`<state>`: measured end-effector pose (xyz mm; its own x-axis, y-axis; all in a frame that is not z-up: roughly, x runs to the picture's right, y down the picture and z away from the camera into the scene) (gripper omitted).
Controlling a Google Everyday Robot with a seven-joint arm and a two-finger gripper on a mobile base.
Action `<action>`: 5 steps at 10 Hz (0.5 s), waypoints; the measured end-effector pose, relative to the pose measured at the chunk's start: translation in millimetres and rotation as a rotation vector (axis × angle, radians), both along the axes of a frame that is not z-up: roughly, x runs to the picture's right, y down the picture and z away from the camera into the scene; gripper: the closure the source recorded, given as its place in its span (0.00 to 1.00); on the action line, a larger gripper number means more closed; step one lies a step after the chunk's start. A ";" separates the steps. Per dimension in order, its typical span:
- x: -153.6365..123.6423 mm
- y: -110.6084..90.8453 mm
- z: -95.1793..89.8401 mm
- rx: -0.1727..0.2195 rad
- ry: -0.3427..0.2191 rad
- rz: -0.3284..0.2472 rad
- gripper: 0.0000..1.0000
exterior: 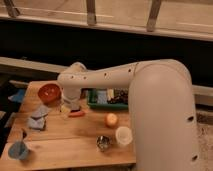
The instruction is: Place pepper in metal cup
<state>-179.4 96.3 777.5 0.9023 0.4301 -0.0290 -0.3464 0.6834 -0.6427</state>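
The pepper [77, 113] is a slim orange-red piece lying on the wooden table [75, 135], left of centre. My gripper [67, 106] hangs at the end of the white arm [107, 77], right above the pepper's left end and partly covering it. The metal cup [103, 143] is small and shiny. It stands near the table's front edge, down and to the right of the pepper, next to a white cup [123, 136].
An orange-red bowl [49, 92] stands at the back left. A green tray [106, 98] with items stands at the back. A round yellow-orange fruit [111, 119] lies right of the pepper. A blue-grey cloth [39, 117] lies at the left, and a blue cup [18, 150] stands at the front left.
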 end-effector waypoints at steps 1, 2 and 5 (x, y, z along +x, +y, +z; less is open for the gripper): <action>1.0 -0.2 0.4 0.000 0.001 0.001 0.26; 2.5 -0.6 0.7 0.000 0.003 0.003 0.26; -0.2 0.6 4.1 -0.003 0.000 -0.007 0.26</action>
